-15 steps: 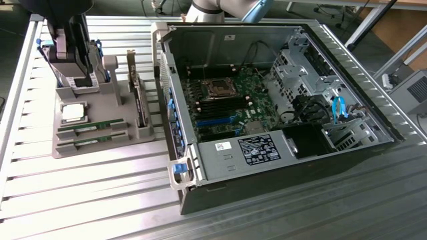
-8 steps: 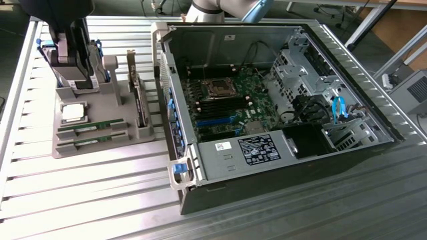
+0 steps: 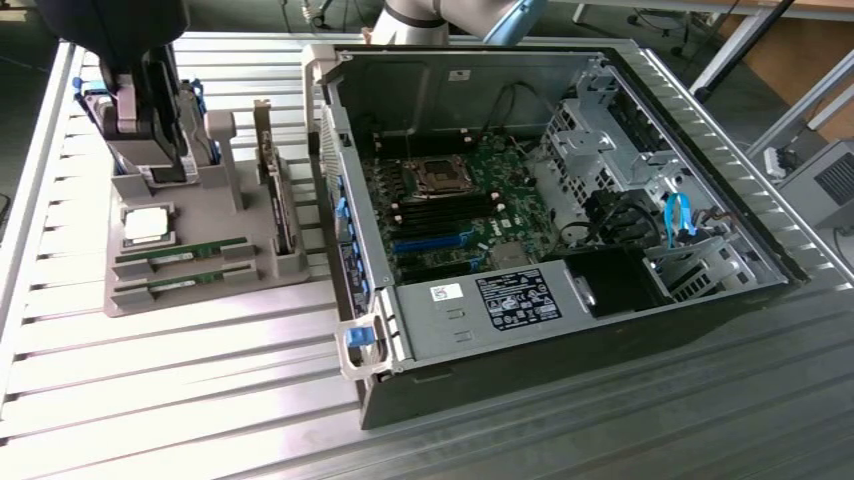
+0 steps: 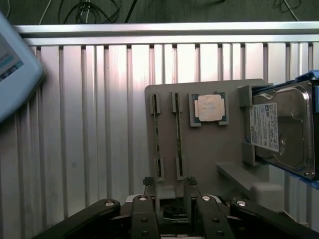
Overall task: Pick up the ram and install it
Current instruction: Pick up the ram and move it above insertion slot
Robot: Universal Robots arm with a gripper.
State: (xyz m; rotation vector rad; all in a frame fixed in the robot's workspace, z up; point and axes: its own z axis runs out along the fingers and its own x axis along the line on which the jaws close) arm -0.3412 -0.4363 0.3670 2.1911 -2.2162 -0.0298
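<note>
**Hand open above the parts tray, both ram sticks in their slots**

A ribbed metal counter carries an open computer case lying on its side, its motherboard facing up. Just beside the case, on the exterior view's left, sits a grey parts tray. The robot arm hangs over the far end of that tray.

In the wrist view the hand has its two fingers spread apart with nothing between them, poised above the tray's edge. A hard drive in blue rails stands at one end of the tray. An upright expansion card lines the side nearest the case, and a square silver processor lies flat in its recess.

Next to the processor, one ram stick stands on its long edge in grey end-holders. The second ram stick lies parallel, just beyond it. Both are long, thin green boards with small dark chips.
</note>
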